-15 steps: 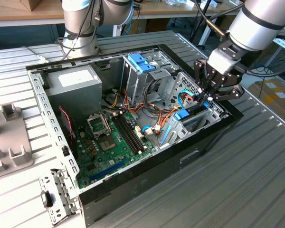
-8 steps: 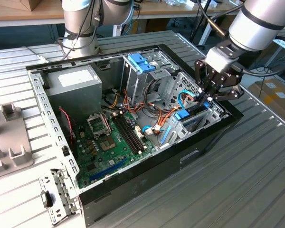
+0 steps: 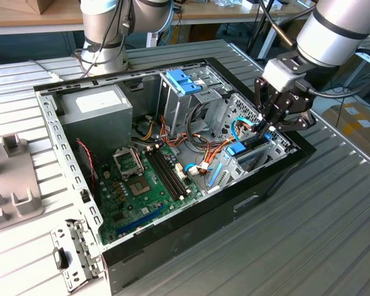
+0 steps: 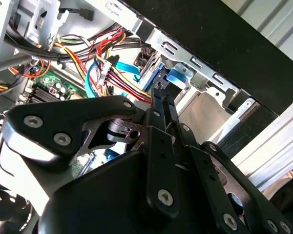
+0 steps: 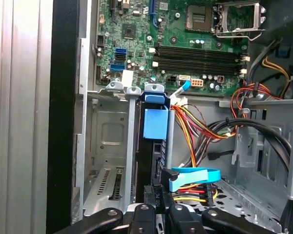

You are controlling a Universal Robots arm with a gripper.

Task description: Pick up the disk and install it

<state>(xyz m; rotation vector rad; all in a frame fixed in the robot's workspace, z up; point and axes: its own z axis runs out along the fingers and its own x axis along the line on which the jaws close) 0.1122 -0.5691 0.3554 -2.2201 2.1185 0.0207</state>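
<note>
Exterior view: the ribbed metal surface (image 3: 333,209) is carrying the open computer case (image 3: 172,246); the end effector (image 3: 266,126) is reaching into its drive bay. First wrist view: the disk (image 5: 154,127) is sitting upright in the bay, directly ahead of the end effector (image 5: 158,214), whose fingers are closing together on its edge. Label text is unreadable.

The board (image 3: 145,185) is green with black memory slots (image 3: 168,174) and a silver socket (image 3: 124,161). At its 1 o'clock in the exterior view, red, yellow and orange wires (image 3: 197,148) fan out. The disk (image 5: 155,124) shows a bright blue tab; a paler blue latch (image 3: 183,81) sits at the case's 12 o'clock. The case (image 3: 259,185) is black outside, bare grey inside. The supply (image 3: 98,108) is grey with a white label. The gripper (image 3: 264,126) is black, the arm (image 3: 339,28) silver-grey. The table (image 3: 308,234) is ribbed pale grey.
</note>
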